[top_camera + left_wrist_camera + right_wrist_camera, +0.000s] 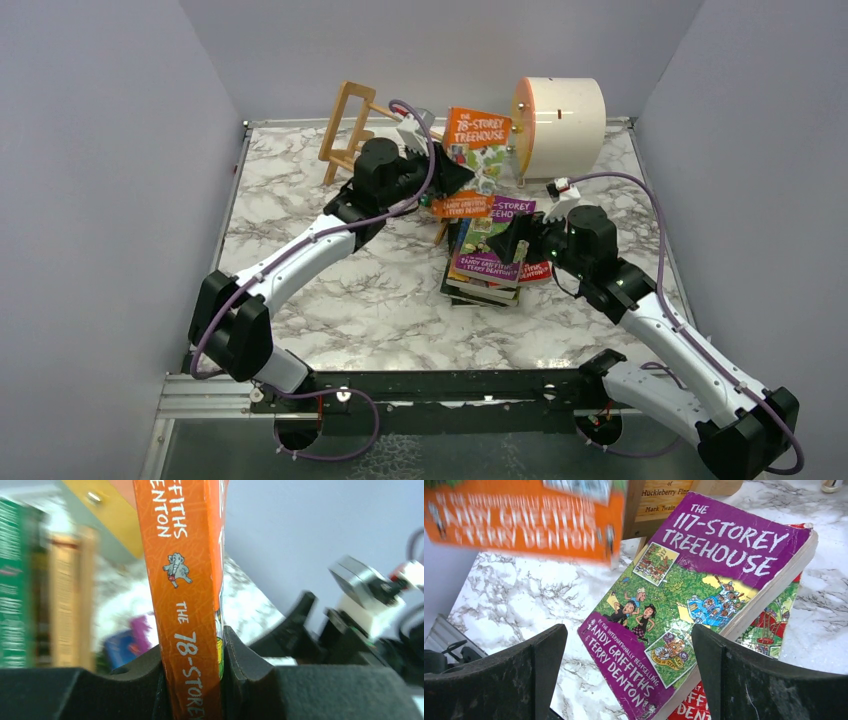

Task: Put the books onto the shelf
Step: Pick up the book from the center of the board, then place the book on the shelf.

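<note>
While the left fingers (260, 680) pinch the orange book (185, 555) tight at its spine, we see it held up off the marble desk (330, 290), between the light-wood shelf (350, 125) and the cream drum (560, 125). From above, its cover reads 78-Storey Treehouse. One ladder end of the shelf shows, at the far left of the desk; the left arm hides much of the rest. Over on the other side, the right fingers (499, 680) are spread wide and hover just above the stack of books (485, 275). Both fingers are in the air above the purple book (704, 575) on top, touching nothing that we can make out. A red cover (694, 707) peeks out beneath it.
</note>
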Controlling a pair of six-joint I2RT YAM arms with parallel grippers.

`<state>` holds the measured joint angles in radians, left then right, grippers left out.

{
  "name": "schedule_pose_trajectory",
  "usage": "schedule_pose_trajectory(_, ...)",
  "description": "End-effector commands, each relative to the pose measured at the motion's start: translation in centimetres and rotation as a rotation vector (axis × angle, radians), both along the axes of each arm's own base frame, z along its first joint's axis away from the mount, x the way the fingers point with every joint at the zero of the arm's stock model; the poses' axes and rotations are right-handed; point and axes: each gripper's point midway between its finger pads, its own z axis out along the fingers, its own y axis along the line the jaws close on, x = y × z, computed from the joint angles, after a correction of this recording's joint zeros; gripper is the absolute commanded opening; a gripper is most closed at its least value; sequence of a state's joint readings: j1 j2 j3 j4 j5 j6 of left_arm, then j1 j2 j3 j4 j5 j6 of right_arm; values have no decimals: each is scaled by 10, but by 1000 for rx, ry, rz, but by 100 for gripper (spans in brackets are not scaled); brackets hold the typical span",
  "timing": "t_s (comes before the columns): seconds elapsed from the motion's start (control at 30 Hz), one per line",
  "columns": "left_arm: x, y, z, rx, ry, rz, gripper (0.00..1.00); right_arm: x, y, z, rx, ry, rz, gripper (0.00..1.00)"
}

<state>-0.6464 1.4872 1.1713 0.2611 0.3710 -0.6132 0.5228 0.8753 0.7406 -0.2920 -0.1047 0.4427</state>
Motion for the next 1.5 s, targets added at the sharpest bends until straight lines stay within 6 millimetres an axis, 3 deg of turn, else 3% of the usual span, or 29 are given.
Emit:
schedule_pose_trajectory(0.0, 58, 66, 50, 56, -234, 309, 0, 1, -8, -3, -40, -7, -31, 94)
schedule_pose_trajectory(0.13, 91, 110, 73, 140, -384, 499, 0, 0, -9, -3, -47, -9, -30, 94)
schedule_pose_trajectory(0.3, 114, 147, 97, 190, -485, 613, 0, 0, -12, -7, -65, -6, -34, 94)
schedule_pose_trajectory(0.5, 138, 163, 88, 256, -541, 636, 0, 0, -10, -10, -63, 3, -29, 94)
schedule_pose_trajectory(0.9, 181, 153, 13, 364, -574, 510, 0, 1, -9, -11, -70, 16, -25, 94)
schedule_pose_trajectory(1.0, 181, 146, 9, 332, -552, 474, 0, 2, -9, -10, -67, 16, -26, 94)
schedule_pose_trajectory(1.03, 185, 141, -4, 330, -522, 455, 0, 1, -8, -11, -66, 19, -26, 94)
schedule_pose_trajectory(1.23, 186, 126, -22, 270, -432, 395, 0, 2, -6, -11, -61, 25, -21, 94)
schedule_pose_trajectory(1.47, 189, 124, -45, 283, -339, 380, 0, 1, -6, -13, -61, 28, -21, 94)
